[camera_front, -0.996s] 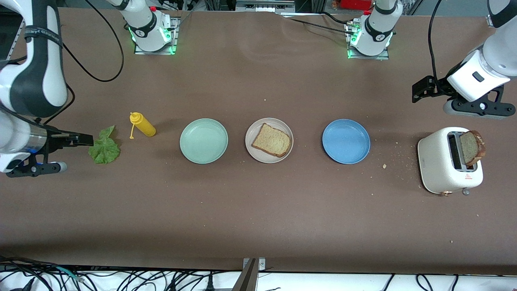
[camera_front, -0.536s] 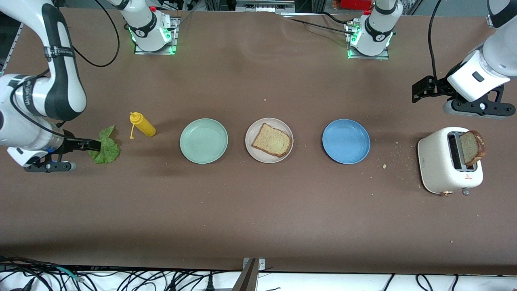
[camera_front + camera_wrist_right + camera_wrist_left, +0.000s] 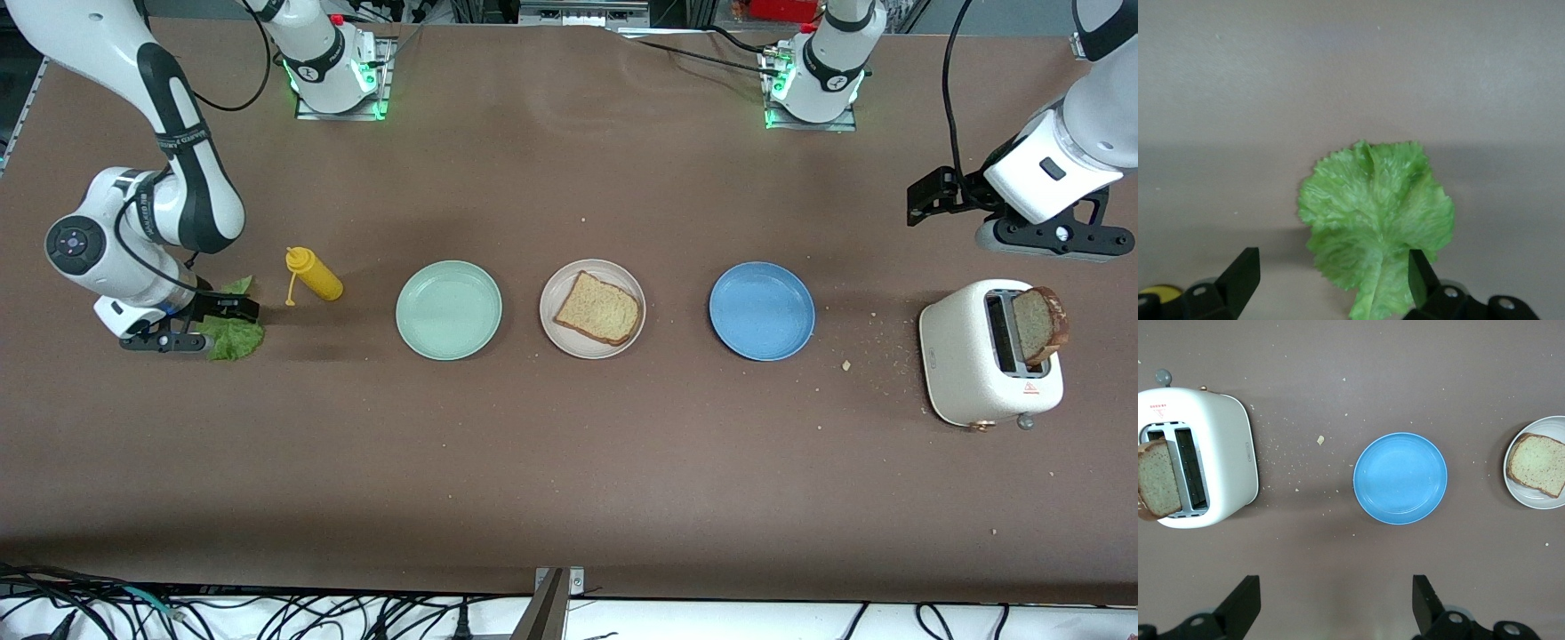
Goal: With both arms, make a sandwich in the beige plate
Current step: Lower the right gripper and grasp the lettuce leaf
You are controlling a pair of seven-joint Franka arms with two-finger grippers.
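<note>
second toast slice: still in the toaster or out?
In. The toast slice stands upright in a slot of the white toaster, upper part sticking out. The left gripper hangs apart from it, jaws open.

A toast slice (image 3: 598, 308) is laid on the beige plate (image 3: 551, 320), which is set between two other plates (image 3: 449, 310) (image 3: 762, 311). A squeeze bottle (image 3: 313, 274) and lettuce leaf (image 3: 233, 338) are placed toward the right arm's end, a toaster (image 3: 978, 356) holding a second slice (image 3: 1038, 324) toward the left arm's.

Even, soft overhead light; sharp.
</note>
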